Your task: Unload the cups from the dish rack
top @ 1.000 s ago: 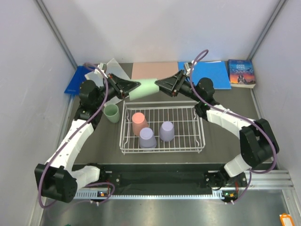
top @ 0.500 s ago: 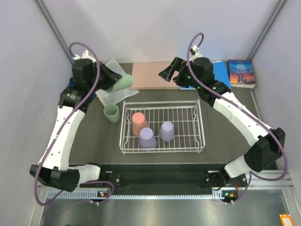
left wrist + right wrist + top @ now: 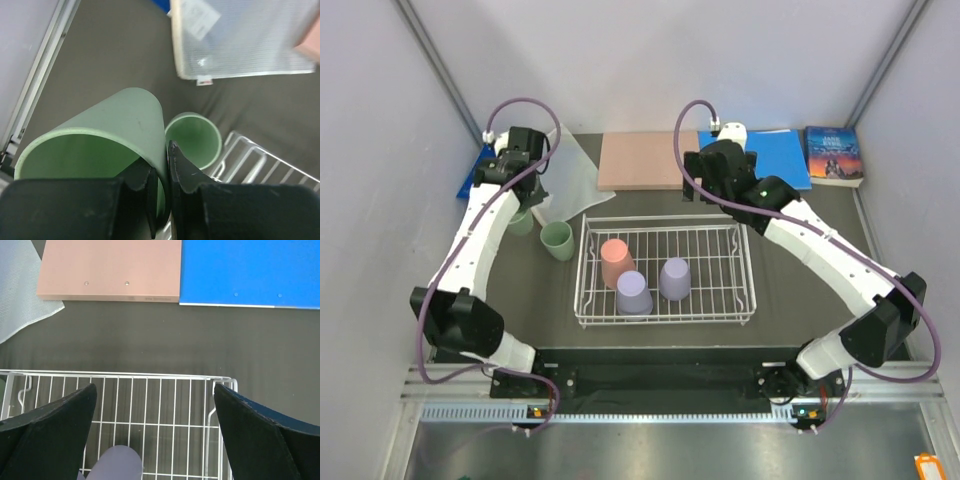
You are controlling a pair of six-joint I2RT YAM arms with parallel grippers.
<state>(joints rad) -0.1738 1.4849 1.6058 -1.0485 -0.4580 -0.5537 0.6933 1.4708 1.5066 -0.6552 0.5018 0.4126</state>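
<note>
Clamping a tilted sage green plastic tumbler by its wall, one finger inside, my left gripper hangs at the upper left of the overhead view, I judge to stand it beside the second green tumbler upright on the dark bench. My right gripper, jaws wide apart, hovers over the far rim of the white wire dish rack, likely for the next pick: one salmon pink tumbler and two lavender tumblers sit mouth-down inside, smooth and tapered.

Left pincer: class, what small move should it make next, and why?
Probably set the cup down and let go: the left pincer is shut on a green cup by its wall, outside the rack, beside the other green cup standing on the table.
</note>
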